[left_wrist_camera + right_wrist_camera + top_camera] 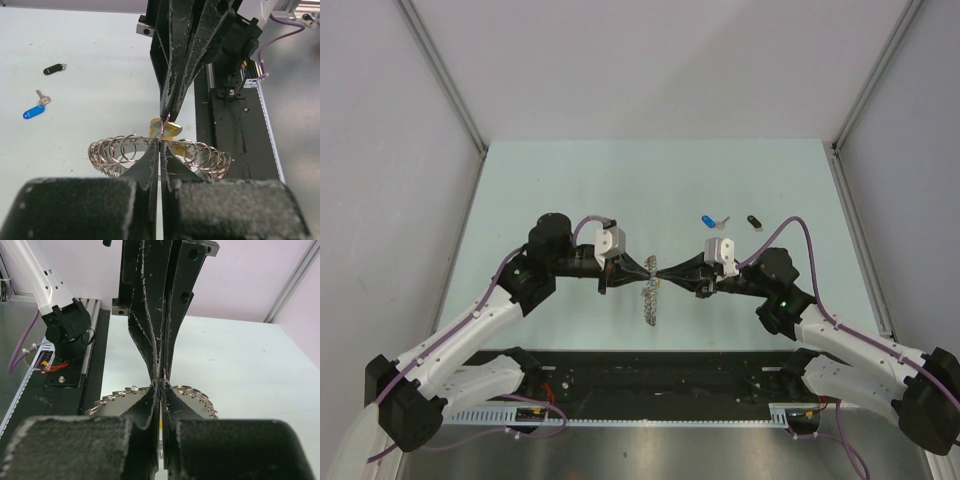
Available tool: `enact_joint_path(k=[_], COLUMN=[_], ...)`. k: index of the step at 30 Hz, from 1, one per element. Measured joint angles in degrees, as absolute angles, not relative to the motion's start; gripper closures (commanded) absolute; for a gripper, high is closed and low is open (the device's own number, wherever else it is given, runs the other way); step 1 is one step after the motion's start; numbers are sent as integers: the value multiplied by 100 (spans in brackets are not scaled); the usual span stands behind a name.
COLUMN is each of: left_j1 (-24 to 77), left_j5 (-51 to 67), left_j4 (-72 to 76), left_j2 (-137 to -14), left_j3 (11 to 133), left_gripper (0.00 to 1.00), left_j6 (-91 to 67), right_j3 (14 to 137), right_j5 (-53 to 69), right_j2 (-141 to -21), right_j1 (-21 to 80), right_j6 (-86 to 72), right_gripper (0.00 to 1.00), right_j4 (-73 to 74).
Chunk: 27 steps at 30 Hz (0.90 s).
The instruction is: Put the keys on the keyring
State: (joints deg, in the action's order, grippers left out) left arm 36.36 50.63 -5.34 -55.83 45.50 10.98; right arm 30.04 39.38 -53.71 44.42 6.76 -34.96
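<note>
The keyring [650, 300], a ring of coiled silvery loops, hangs on edge above mid-table. My left gripper [650, 272] is shut on one wire loop at the top of the keyring [120, 150]. Tip to tip against it, my right gripper [665, 272] is shut on a thin wire ring, with the yellow key [173, 129] hanging below. In the right wrist view that key shows only as a yellow sliver [160, 424] between the jaws, with the keyring [115, 405] behind. The blue key [707, 220] and the black key [754, 222] lie loose on the table behind the right gripper.
The pale green table [560, 190] is bounded by grey walls with metal frame posts [855, 110] at the far corners. A black base strip [660, 375] with cables runs along the near edge between the arm mounts.
</note>
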Motion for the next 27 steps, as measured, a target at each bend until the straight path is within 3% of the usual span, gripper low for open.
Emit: enact_joint_path(k=[22, 27], left_j1=[3581, 3555], left_j5=[4558, 4508], left_j4=[506, 657], left_j2=[-5430, -5430], left_j3=[4191, 4123], left_gripper=[100, 100], left_j6=[-486, -650], right_j3=[3081, 3085], right_j5=[3614, 3518], right_j2=[-5424, -5509], right_j1=[4453, 4451], right_j6=[1114, 1076], right_gripper=[100, 89], right_j4=[-3144, -3201])
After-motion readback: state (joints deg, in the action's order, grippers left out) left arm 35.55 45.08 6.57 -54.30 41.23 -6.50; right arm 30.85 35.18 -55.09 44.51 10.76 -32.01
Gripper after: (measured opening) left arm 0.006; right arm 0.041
